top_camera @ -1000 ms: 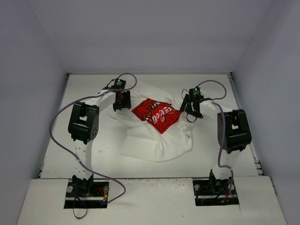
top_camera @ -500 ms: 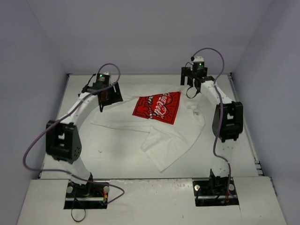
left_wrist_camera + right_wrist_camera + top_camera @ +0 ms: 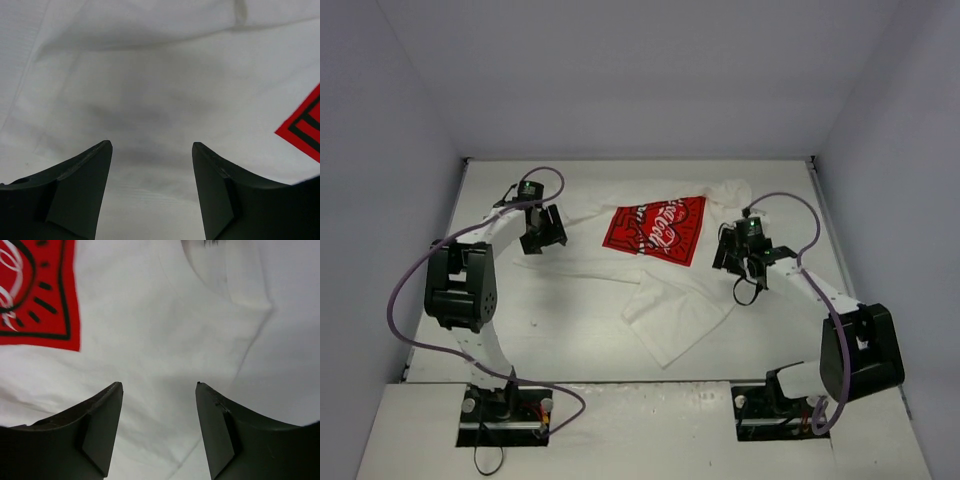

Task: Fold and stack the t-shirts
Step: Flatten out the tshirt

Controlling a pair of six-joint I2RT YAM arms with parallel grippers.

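The white t-shirt (image 3: 682,305) lies spread on the table, its red chest print (image 3: 657,228) facing up and its lower part folded at an angle toward the near middle. My left gripper (image 3: 542,233) hovers open over the shirt's left side, with only white cloth (image 3: 150,90) under its fingers and a corner of the red print (image 3: 306,134) at the right. My right gripper (image 3: 740,256) hovers open over the shirt's right side. In its view the red print (image 3: 37,295) is at the upper left and a seam fold (image 3: 250,305) lies ahead. Neither gripper holds anything.
The white table (image 3: 560,340) is boxed in by pale walls on the left, back and right. Purple cables loop off both arms. The arm bases (image 3: 505,405) stand at the near edge.
The shirt was drawn toward the back and laid flat, then let go. Both grippers have pulled back toward me, the right one farthest, from the far edge to the shirt's right side.
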